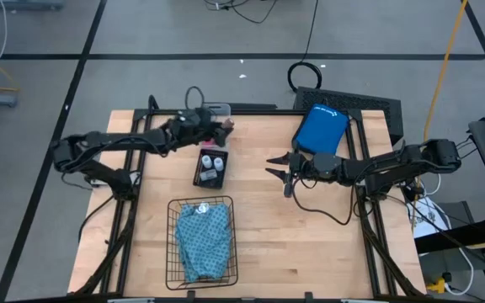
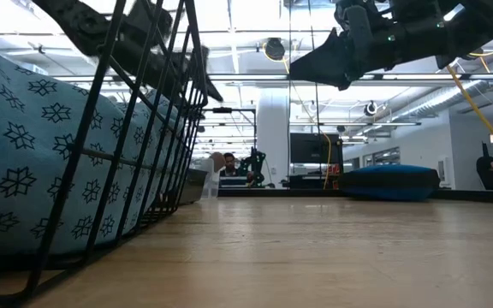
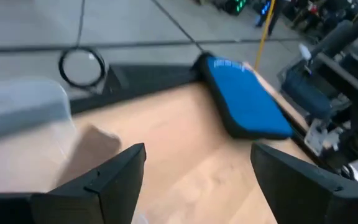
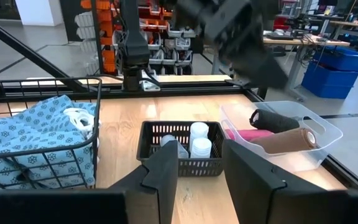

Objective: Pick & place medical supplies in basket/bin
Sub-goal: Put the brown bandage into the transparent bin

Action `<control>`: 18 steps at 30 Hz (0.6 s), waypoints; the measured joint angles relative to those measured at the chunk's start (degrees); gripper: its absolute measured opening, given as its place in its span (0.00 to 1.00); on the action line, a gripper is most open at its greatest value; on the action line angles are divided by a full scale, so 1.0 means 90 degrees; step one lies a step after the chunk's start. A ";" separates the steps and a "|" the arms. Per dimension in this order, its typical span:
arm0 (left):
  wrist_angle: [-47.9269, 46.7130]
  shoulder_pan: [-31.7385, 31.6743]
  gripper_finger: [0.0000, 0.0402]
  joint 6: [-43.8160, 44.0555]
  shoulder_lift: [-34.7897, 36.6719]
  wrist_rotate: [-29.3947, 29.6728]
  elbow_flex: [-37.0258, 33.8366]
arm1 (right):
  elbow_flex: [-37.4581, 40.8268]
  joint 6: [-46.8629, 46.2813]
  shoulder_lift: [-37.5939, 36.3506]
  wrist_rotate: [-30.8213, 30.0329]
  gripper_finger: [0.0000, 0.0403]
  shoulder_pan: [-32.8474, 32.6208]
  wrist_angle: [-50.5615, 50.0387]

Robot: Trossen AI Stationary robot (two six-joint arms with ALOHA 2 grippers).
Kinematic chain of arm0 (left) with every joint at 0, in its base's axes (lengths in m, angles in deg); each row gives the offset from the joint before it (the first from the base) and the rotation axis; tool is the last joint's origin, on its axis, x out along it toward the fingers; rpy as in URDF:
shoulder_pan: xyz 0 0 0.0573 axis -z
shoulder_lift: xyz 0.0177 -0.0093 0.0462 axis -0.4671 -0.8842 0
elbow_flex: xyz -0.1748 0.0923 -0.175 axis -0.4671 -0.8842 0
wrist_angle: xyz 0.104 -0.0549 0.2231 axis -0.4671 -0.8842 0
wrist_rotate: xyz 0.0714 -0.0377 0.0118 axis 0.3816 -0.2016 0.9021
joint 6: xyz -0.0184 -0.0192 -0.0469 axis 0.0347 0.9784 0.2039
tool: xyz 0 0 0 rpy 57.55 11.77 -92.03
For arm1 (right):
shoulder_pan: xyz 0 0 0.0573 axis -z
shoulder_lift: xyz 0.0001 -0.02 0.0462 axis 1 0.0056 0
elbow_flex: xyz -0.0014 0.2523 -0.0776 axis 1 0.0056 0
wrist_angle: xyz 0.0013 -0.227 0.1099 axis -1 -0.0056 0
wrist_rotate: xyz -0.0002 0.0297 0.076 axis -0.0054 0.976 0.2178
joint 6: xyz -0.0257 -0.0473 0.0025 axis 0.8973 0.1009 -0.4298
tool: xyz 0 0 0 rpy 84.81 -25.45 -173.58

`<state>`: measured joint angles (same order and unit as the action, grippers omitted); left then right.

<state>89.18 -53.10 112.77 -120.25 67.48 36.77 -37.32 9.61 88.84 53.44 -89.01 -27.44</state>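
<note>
The black wire-mesh basket (image 1: 172,244) stands near the table's near edge with the folded teal patterned cloth (image 1: 203,240) lying inside it. White-capped vials (image 4: 194,138) stand in a small black tray (image 1: 210,168). A clear plastic box (image 4: 328,134) holds the pink roll (image 4: 247,134), the brown roll (image 4: 284,142) and a black roll (image 4: 273,121). My left gripper (image 1: 223,130) hangs open above that box, touching nothing. My right gripper (image 1: 269,167) is open in the air to the right of the tray, pointing at it.
A blue pouch (image 1: 320,128) lies at the far right of the table, just behind my right arm. Bare wood lies between the tray and my right gripper and to the right of the basket. A cable coil (image 1: 306,74) lies on the floor beyond the far edge.
</note>
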 joint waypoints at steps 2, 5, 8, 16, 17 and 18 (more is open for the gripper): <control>0.0274 0.0101 0.75 0.0141 -0.0349 -0.0165 -0.0005 | 0.0000 0.0000 -0.0001 0.0000 0.29 0.0000 0.0037; 0.0696 0.0172 0.74 0.0359 -0.0908 -0.0428 -0.0005 | 0.0000 0.0000 -0.0002 0.0000 0.28 0.0000 0.0068; 0.0785 0.0116 0.72 0.0499 -0.1393 -0.0511 0.0039 | 0.0000 0.0001 -0.0002 -0.0001 0.28 0.0000 0.0068; 0.0269 -0.0225 0.68 0.0201 -0.2009 -0.0444 0.0646 | 0.0000 0.0002 -0.0001 0.0000 0.29 0.0000 0.0055; 0.0202 -0.0260 0.68 0.0110 -0.2006 -0.0381 0.0726 | 0.0000 0.0002 -0.0002 0.0000 0.29 0.0000 0.0048; 0.0105 -0.0299 0.68 0.0002 -0.1998 -0.0270 0.0793 | 0.0000 0.0002 -0.0002 0.0000 0.29 0.0000 0.0046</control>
<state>90.13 -55.79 112.79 -138.23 65.05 43.91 -37.32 9.63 88.81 53.43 -89.01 -27.02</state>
